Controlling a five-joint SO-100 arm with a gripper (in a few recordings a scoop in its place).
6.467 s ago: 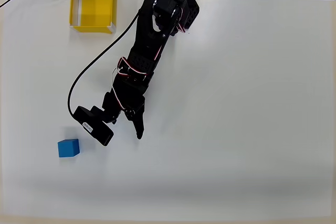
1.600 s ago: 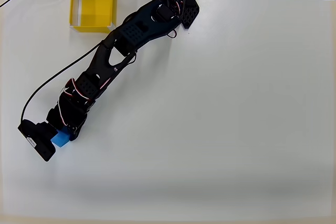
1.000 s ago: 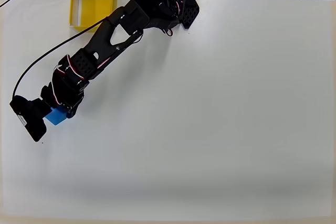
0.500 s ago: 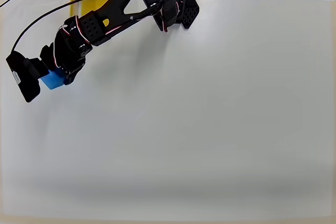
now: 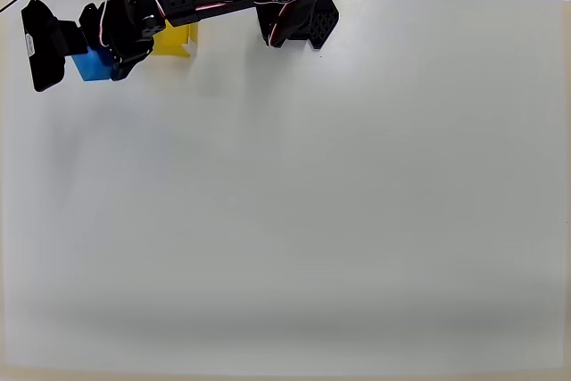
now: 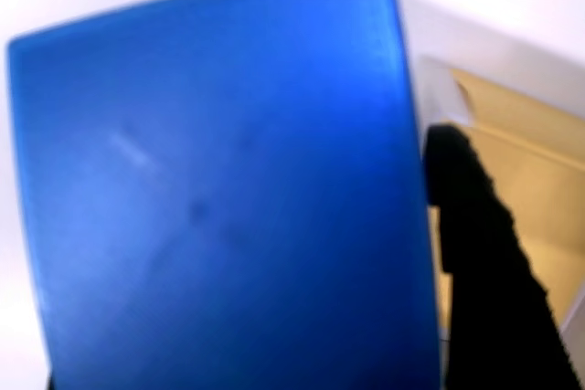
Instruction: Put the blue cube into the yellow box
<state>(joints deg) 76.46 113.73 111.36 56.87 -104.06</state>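
Blue cube point(image 5: 92, 66) sits clamped in the end effector point(image 5: 89, 64), carried above the worktop point(image 5: 357, 202) just left of the box point(image 5: 181, 39), for dropping inside.

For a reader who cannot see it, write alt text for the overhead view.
A black robot arm reaches to the table's top-left corner, its end effector gripping a blue cube just left of a yellow box that the arm mostly covers.
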